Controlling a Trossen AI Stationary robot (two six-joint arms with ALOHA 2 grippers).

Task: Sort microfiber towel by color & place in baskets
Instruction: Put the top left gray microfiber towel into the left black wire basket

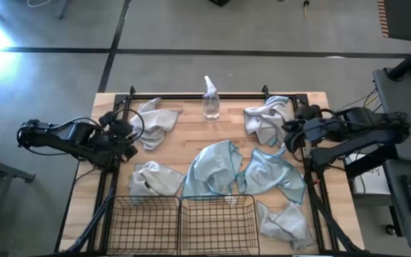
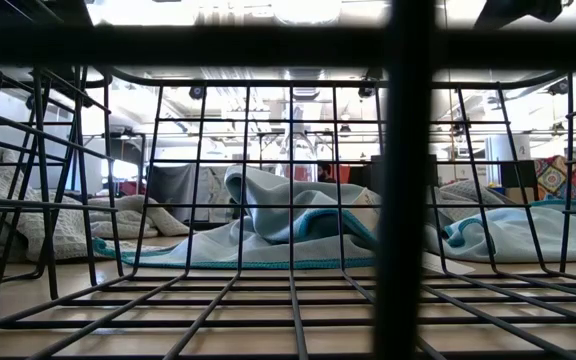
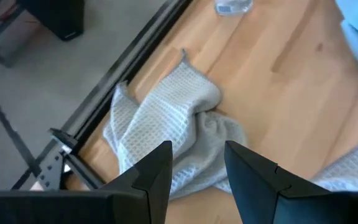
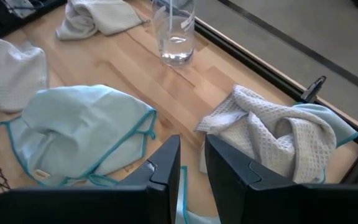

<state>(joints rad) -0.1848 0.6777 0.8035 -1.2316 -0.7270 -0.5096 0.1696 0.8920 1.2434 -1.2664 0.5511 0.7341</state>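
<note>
Several microfiber towels lie crumpled on the wooden table. Pale grey-white ones lie at the far left [image 1: 152, 121], far right [image 1: 265, 120], near left [image 1: 152, 178] and near right [image 1: 285, 221]. Two light blue ones lie in the middle [image 1: 216, 168] and right of it [image 1: 273, 175]. Two black wire baskets [image 1: 145, 225] [image 1: 220, 225] stand side by side at the near edge. My left gripper [image 1: 128, 135] [image 3: 197, 146] hovers open above the far-left grey-white towel [image 3: 166, 118]. My right gripper [image 1: 289, 135] [image 4: 191, 140] hangs by the far-right grey-white towel [image 4: 272, 134], a narrow gap between its fingers, holding nothing.
A clear spray bottle [image 1: 210, 100] stands upright at the middle of the far edge. A black metal frame [image 1: 198, 95] runs along the table's far and side edges. The low view looks through basket mesh [image 2: 408, 180] at the blue towel [image 2: 288, 220]. Bare wood shows between the far towels.
</note>
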